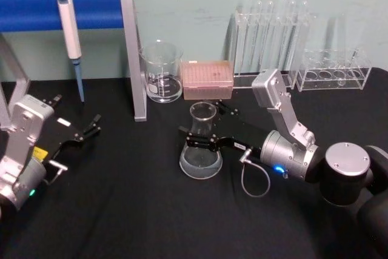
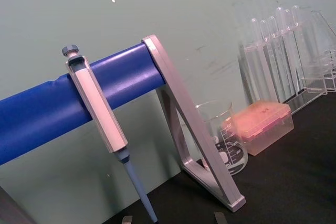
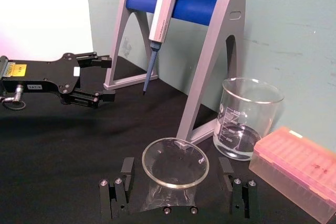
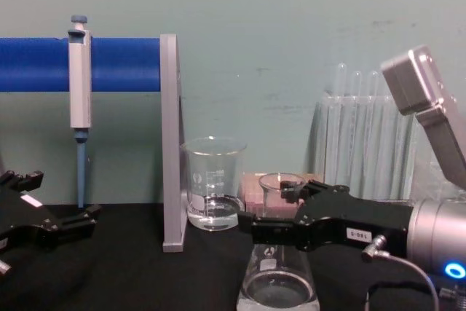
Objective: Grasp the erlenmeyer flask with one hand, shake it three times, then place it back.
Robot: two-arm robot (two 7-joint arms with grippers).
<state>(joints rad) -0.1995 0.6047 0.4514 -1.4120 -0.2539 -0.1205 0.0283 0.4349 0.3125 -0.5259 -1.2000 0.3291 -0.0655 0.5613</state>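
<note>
Head view count: one erlenmeyer flask (image 1: 200,161) upright mid table (image 1: 121,210), one beaker (image 1: 161,71) at its 11 o'clock, one pink tip box (image 1: 208,80) at 12, one pipette (image 1: 70,34) hung on one blue-bar stand (image 1: 97,8) at 10, one row of test tubes (image 1: 273,34) (number unclear) and one clear rack (image 1: 336,71) at 1 to 2, two grippers. Right gripper (image 3: 176,163) reaches in from 3 o'clock, fingers spread wide, one on each side of the flask neck with gaps showing in the right wrist view, gripping nothing. Left gripper (image 1: 91,127) sits at the flask's 9 o'clock, well apart, fingers also spread, empty.
</note>
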